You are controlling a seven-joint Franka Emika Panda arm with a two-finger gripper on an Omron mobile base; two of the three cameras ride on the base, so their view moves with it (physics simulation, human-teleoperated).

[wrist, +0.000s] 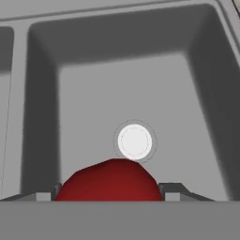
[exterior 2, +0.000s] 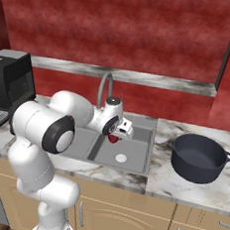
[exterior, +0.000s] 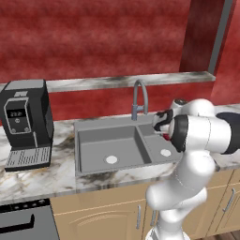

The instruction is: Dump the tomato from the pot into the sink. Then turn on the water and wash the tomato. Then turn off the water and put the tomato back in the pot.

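While the gripper (wrist: 110, 197) clamps the round, axisless tomato (wrist: 110, 180), it hangs over the sink (wrist: 197, 108).

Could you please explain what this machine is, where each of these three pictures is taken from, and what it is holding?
It is a white robot arm in a simulated kitchen. Two pictures come from cameras on its base, behind it to the left and right; the third looks along its end effector. On the marble counter are a double sink with a faucet, a coffee machine and a dark pot, which looks empty. The end effector hangs above the sink's right basin with the red tomato between its fingers, the pale drain below. No water seems to be running.
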